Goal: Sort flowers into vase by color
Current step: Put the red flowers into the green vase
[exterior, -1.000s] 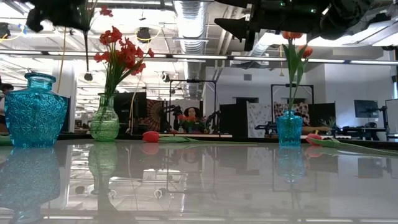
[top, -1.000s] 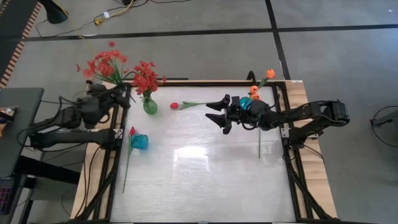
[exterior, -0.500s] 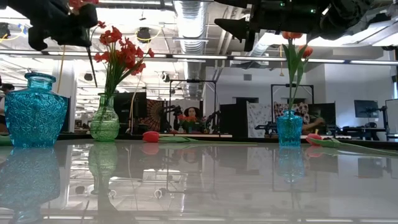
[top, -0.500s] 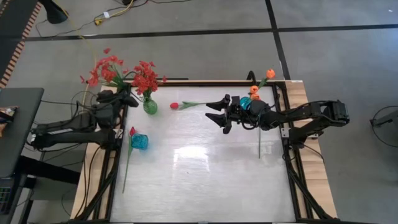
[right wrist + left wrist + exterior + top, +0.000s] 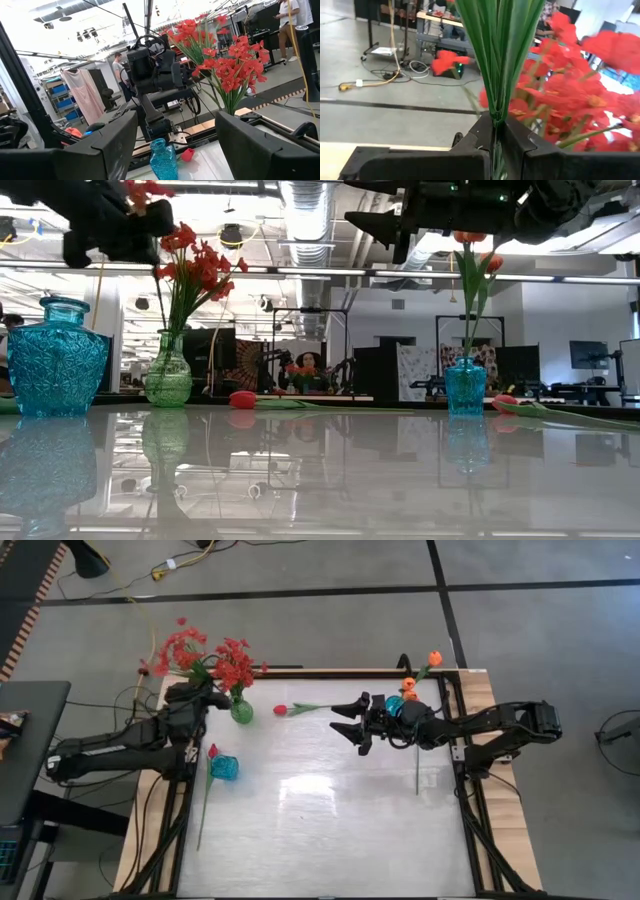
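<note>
High view: we keep the left gripper (image 5: 205, 697) clamped on the red spray (image 5: 180, 648), lowering its stem straight into the green vase (image 5: 241, 709) at four o'clock, while the right gripper (image 5: 352, 720) waits wide.

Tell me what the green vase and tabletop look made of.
Green vase: clear tinted glass by the look, since the background shows through it, though it could be plastic. Tabletop: a smooth, glossy white surface that mirrors the vases; its actual material cannot be told.

text: none legible | labels: none | signs: none
</note>
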Robot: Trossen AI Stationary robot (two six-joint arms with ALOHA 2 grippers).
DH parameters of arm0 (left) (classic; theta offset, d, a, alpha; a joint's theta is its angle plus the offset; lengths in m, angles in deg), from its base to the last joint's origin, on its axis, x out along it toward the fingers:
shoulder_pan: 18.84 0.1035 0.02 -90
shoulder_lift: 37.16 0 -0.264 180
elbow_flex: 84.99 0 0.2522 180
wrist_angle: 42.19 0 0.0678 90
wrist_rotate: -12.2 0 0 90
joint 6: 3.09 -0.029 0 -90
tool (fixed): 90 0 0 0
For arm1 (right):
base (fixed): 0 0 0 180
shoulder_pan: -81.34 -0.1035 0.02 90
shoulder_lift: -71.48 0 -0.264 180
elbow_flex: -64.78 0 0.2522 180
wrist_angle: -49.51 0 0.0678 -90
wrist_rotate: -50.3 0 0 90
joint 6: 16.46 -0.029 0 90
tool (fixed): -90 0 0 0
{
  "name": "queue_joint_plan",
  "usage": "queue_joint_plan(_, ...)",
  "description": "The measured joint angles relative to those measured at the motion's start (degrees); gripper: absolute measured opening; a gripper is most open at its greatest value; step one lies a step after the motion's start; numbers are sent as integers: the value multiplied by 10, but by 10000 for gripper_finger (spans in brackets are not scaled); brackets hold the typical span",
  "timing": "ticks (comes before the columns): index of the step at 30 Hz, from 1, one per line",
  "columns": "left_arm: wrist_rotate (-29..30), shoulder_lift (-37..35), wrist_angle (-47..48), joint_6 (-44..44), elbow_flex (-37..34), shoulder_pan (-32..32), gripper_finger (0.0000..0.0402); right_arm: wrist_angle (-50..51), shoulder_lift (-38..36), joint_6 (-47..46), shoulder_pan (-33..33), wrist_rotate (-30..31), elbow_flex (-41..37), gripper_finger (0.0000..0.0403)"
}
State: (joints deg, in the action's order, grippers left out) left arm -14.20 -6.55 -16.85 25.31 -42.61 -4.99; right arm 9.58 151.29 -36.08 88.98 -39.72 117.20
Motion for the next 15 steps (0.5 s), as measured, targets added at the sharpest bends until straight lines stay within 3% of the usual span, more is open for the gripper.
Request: queue_joint_plan(15, -18, 67, -31, -32, 0, 28, 4, 1, 0, -14, -2, 0, 0, 295)
